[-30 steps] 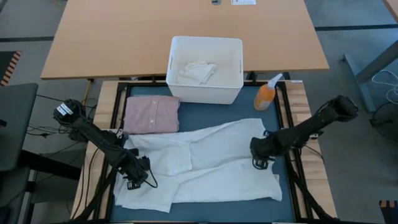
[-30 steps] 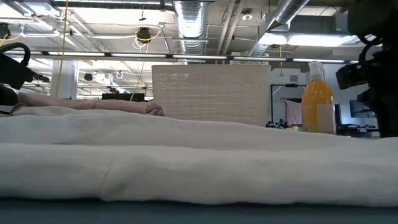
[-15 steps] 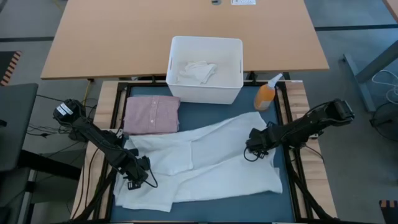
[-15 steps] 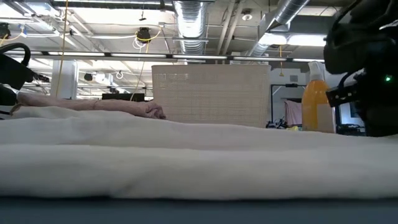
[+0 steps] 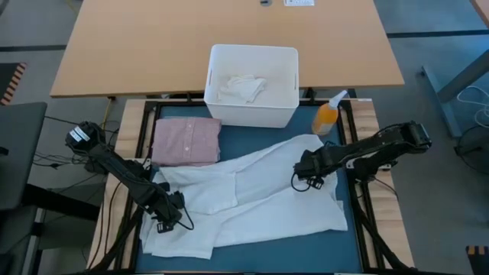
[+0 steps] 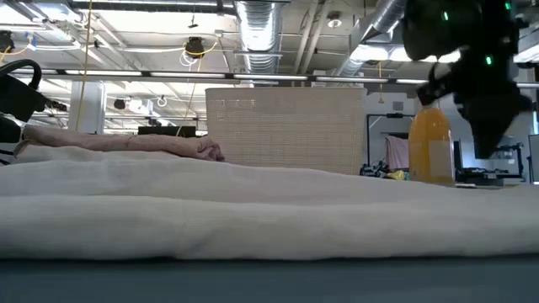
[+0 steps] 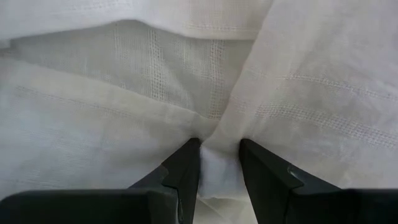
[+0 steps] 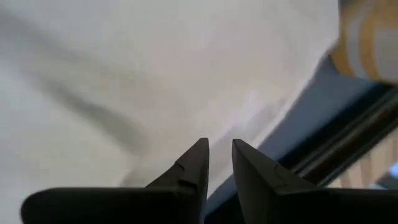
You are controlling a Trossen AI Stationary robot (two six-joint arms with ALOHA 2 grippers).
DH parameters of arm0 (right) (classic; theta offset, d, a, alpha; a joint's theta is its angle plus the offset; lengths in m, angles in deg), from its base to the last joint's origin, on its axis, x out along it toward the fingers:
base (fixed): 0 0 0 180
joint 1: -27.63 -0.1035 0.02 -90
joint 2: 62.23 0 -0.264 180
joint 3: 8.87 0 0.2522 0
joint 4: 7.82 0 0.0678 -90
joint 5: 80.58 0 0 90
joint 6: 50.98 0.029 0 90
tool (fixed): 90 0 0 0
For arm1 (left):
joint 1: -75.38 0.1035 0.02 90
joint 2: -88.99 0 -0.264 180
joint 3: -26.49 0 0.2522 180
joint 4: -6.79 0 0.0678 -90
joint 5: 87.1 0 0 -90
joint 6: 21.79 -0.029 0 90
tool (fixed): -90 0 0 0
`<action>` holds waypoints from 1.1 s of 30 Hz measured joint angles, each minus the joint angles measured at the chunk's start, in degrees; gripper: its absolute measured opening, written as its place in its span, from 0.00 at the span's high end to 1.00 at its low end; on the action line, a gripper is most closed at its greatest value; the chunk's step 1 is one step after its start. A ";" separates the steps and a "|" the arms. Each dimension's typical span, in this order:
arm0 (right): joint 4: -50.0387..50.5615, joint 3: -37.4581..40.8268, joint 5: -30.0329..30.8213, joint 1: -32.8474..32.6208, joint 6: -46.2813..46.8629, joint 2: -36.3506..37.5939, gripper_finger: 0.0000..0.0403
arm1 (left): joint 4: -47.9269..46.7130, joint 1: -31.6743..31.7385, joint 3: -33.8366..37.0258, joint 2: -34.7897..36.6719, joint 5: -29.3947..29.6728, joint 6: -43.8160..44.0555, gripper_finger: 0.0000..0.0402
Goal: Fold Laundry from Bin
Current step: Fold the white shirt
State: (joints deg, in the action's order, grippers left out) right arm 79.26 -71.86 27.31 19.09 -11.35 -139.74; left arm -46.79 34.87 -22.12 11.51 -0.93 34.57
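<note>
Left gripper sits on the white trousers, right gripper is raised above them: left gripper pinches cloth, right gripper narrow, any grip hidden.

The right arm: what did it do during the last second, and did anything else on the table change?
The right gripper moved across the white trousers toward the table's middle, its fingers closing nearer together. The cloth's right edge drew slightly inward. The left gripper stayed clamped on the trousers; the pink shirt, bin and orange bottle did not move.
</note>
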 joint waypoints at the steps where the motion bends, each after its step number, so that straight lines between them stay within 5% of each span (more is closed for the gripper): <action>1: 0.44 -1.65 -1.19 -0.74 -1.29 0.02 0.76 | -0.01 0.00 0.00 0.00 0.00 0.01 0.73; 10: -15.72 -0.14 -17.16 -7.45 -18.40 0.17 0.62 | 0.64 -0.01 0.00 0.00 0.61 -1.94 0.73; 18: -20.39 4.06 -17.81 -4.91 -21.12 0.17 0.52 | 0.71 -0.02 0.00 0.00 1.02 -3.13 0.73; 33: -27.59 10.00 -18.17 -1.36 -24.99 0.17 0.57 | 0.88 -0.02 0.00 0.00 1.11 -2.87 0.73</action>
State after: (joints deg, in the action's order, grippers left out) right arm 51.66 -61.86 9.13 17.74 -36.34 -139.57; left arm -45.91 34.84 -22.12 11.51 0.18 31.70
